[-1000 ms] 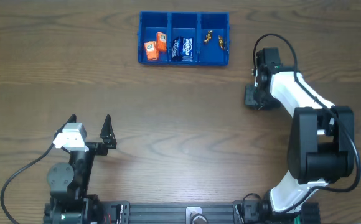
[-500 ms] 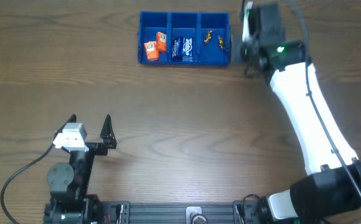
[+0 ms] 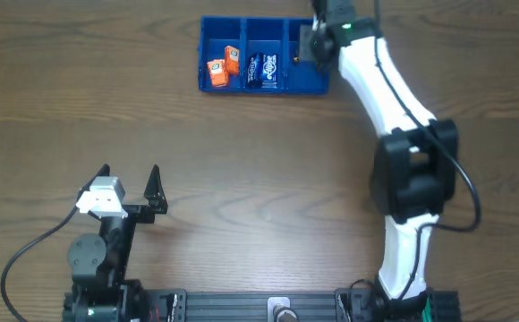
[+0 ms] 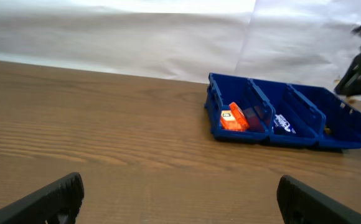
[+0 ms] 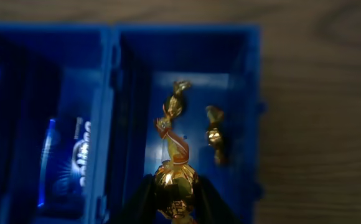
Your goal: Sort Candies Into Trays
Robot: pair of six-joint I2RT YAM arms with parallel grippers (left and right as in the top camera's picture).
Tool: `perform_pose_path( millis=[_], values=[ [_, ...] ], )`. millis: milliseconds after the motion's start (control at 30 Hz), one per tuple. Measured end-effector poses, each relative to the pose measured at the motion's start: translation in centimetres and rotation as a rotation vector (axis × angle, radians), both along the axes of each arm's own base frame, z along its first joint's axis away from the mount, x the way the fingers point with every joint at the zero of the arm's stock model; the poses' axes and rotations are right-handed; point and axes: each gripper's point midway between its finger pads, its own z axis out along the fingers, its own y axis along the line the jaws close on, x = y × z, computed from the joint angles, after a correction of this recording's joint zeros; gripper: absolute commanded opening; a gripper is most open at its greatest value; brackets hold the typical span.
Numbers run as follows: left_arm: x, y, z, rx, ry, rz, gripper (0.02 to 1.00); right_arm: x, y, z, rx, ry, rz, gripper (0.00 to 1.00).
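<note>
Candy in hand: we are seeing a small gold foil-wrapped candy (image 5: pixel 175 180), round in the body with a twisted tail of wrapper standing out of it.
Right gripper: the right gripper (image 5: pixel 175 200) is closing narrowly on the round body of this candy, one finger at each side.
Place of the candy: it is hanging above the right compartment of the blue plastic tray (image 5: pixel 187 30) with three compartments, where two loose gold candies (image 5: pixel 215 138) are lying already.
Other compartments: two dark blue packets are lying in the middle one and orange boxes (image 3: pixel 222 64) in the left one.
Handling: we are judging the candy as very light, with smooth foil that is probably slippery. The body is the good place to hold, because the tail is thin and soft. A hard squeeze is risking a dent.
Right arm: it is stretching far over the wooden counter (image 3: pixel 242 179), with its wrist bending down over the tray.
Left arm: it is folding back near its base, well apart from the tray, and the left gripper (image 3: pixel 130 172) is standing wide open with nothing in it.
</note>
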Motion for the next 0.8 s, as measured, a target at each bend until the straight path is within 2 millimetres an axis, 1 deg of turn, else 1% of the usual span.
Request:
perform_pose_path(
  millis=[33,133,167,200,233,267,300,333,367,400,500,533,633,667,733,767,800],
  values=[
    [0.0,0.0,0.0,0.0,0.0,0.0,0.998,0.1,0.2,-0.4,0.001,0.001,0.002,0.205],
    [0.0,0.0,0.0,0.0,0.0,0.0,0.998,0.6,0.7,0.0,0.01,-0.025,0.004,0.294],
    [0.0,0.0,0.0,0.0,0.0,0.0,0.998,0.7,0.7,0.1,0.013,-0.032,0.002,0.354],
    [0.0,0.0,0.0,0.0,0.0,0.0,0.996,0.8,0.7,0.2,0.013,-0.036,0.004,0.5],
    [0.0,0.0,0.0,0.0,0.0,0.0,0.998,0.8,0.7,0.2,0.012,-0.037,0.005,0.617],
    [0.0,0.0,0.0,0.0,0.0,0.0,0.998,0.9,0.8,0.3,0.015,-0.039,0.002,0.68],
    [0.0,0.0,0.0,0.0,0.0,0.0,0.998,1.0,0.8,0.3,0.016,-0.044,0.001,0.774],
    [0.0,0.0,0.0,0.0,0.0,0.0,0.996,1.1,0.8,0.4,0.016,-0.049,0.007,0.912],
    [0.0,0.0,0.0,0.0,0.0,0.0,0.998,1.1,0.8,0.4,0.017,-0.05,0.004,0.976],
    [0.0,0.0,0.0,0.0,0.0,0.0,0.998,1.1,0.8,0.4,0.018,-0.052,0.004,1.0],
    [0.0,0.0,0.0,0.0,0.0,0.0,0.998,1.3,0.8,0.9,0.016,-0.067,0.011,0.998],
    [0.0,0.0,0.0,0.0,0.0,0.0,0.996,1.3,0.7,1.5,0.018,-0.084,0.016,0.998],
    [0.0,0.0,0.0,0.0,0.0,0.0,0.996,-0.3,-0.6,5.1,0.024,-0.165,0.012,1.0],
    [0.0,0.0,0.0,0.0,0.0,0.0,0.998,-1.3,-1.6,7.2,0.028,-0.208,0.003,1.0],
    [0.0,0.0,0.0,0.0,0.0,0.0,0.998,-3.8,-4.2,11.7,0.032,-0.305,-0.027,0.998],
    [0.0,0.0,0.0,0.0,0.0,0.0,0.998,-5.4,-6.1,14.3,0.035,-0.375,-0.053,1.0],
    [0.0,0.0,0.0,0.0,0.0,0.0,0.998,-7.2,-8.1,16.5,0.033,-0.437,-0.082,0.998]
  ],
)
